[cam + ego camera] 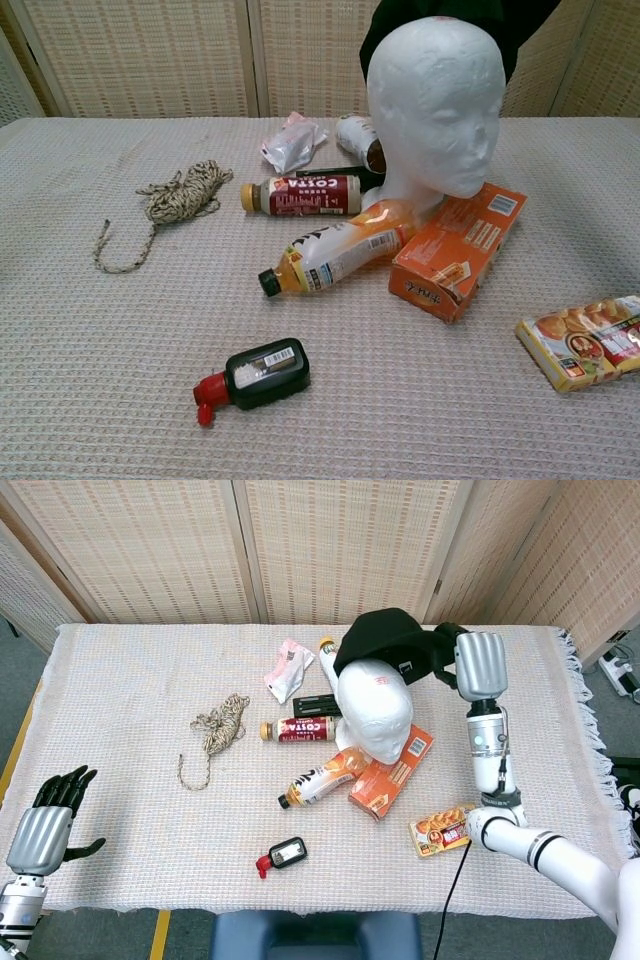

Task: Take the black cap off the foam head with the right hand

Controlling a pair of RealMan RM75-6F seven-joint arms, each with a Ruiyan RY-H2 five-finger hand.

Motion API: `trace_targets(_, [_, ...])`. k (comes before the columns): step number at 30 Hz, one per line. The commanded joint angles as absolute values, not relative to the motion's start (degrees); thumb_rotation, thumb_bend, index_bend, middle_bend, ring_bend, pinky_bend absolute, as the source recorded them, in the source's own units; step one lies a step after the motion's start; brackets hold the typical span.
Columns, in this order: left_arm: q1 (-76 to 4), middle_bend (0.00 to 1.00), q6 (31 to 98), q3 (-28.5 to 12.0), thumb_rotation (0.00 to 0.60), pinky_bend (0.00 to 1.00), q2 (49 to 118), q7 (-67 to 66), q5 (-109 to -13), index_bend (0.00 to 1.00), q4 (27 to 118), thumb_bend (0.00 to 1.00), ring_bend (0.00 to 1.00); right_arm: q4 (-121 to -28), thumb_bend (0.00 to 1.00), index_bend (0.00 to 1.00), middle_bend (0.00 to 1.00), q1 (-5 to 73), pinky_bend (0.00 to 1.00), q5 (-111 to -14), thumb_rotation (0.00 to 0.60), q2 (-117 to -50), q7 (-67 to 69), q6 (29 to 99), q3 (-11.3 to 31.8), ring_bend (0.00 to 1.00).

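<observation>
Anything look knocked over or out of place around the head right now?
Three bottles lie on their sides by the foam head: the orange one leans against its base, beside the orange box. The black cap, held by the right hand, sits only on the head's back.

Silver-backed right robot hand, black fingers, white forearm, black cable
</observation>
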State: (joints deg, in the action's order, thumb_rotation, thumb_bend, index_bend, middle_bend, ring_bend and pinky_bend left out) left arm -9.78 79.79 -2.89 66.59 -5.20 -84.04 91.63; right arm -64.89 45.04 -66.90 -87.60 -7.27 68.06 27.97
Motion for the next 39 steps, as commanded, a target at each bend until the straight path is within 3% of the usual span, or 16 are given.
trace_targets(1, [-9.75, 0.08, 79.86, -2.85, 0.6, 0.13, 66.61, -4.95, -84.09, 0.08, 91.47, 0.09, 0.11, -62.74, 0.75, 0.78, 0.73, 44.83, 1.0, -66.63, 0.6, -86.9, -8.76, 67.85, 27.3, 1.0])
trace_targets(10, [-10.15, 0.08, 79.96, -2.74, 0.6, 0.13, 66.72, -5.07, -84.95, 0.08, 92.03, 0.09, 0.11, -61.73, 0.75, 0.78, 0.73, 41.57, 1.0, -66.78, 0.6, -82.52, -8.12, 67.51, 24.73, 1.0])
trace_targets(24, [-9.7, 0.08, 80.56, -2.01, 0.6, 0.13, 66.12, -4.67, -85.67, 0.08, 92.75, 0.09, 0.11, -70.61, 0.75, 0.78, 0.73, 31.62, 1.0, -72.08, 0.6, -72.84, -4.26, 66.01, 14.07, 1.0])
trace_targets(32, [-9.62, 0.08, 80.72, -1.76, 0.6, 0.13, 66.1, -4.83, -86.06, 0.08, 93.32, 0.1, 0.11, -71.73, 0.74, 0.74, 0.73, 30.34, 1.0, -72.21, 0.6, -72.74, -5.98, 63.57, 11.18, 0.97])
trace_targets(34, [-9.64, 0.08, 80.66, -1.71, 0.6, 0.13, 66.13, -4.94, -86.09, 0.08, 93.4, 0.09, 0.11, -71.39, 0.7, 0.69, 0.7, 30.39, 1.0, -71.73, 0.6, -73.66, -6.73, 62.7, 10.75, 0.91])
trace_targets(36, [-9.68, 0.08, 80.57, -1.71, 0.6, 0.13, 66.1, -5.07, -86.02, 0.08, 93.49, 0.09, 0.11, -70.93, 0.58, 0.62, 0.66, 30.47, 1.0, -71.22, 0.6, -74.99, -7.15, 61.9, 10.42, 0.83])
trace_targets(37, [-9.68, 0.08, 80.55, -1.71, 0.6, 0.13, 66.07, -5.11, -86.0, 0.08, 93.53, 0.09, 0.11, -70.77, 0.48, 0.58, 0.63, 30.51, 0.99, -71.01, 0.6, -75.5, -7.29, 61.4, 10.22, 0.77])
trace_targets(38, [-9.67, 0.08, 80.56, -1.72, 0.6, 0.13, 66.02, -5.15, -85.95, 0.08, 93.56, 0.09, 0.11, -70.69, 0.32, 0.51, 0.58, 30.59, 0.92, -70.62, 0.6, -76.02, -7.46, 60.54, 9.95, 0.69])
trace_targets(39, [-9.65, 0.08, 80.59, -1.74, 0.6, 0.13, 65.98, -5.19, -85.9, 0.08, 93.57, 0.09, 0.11, -70.85, 0.23, 0.47, 0.54, 30.65, 0.85, -70.19, 0.6, -76.24, -7.55, 59.71, 9.79, 0.63])
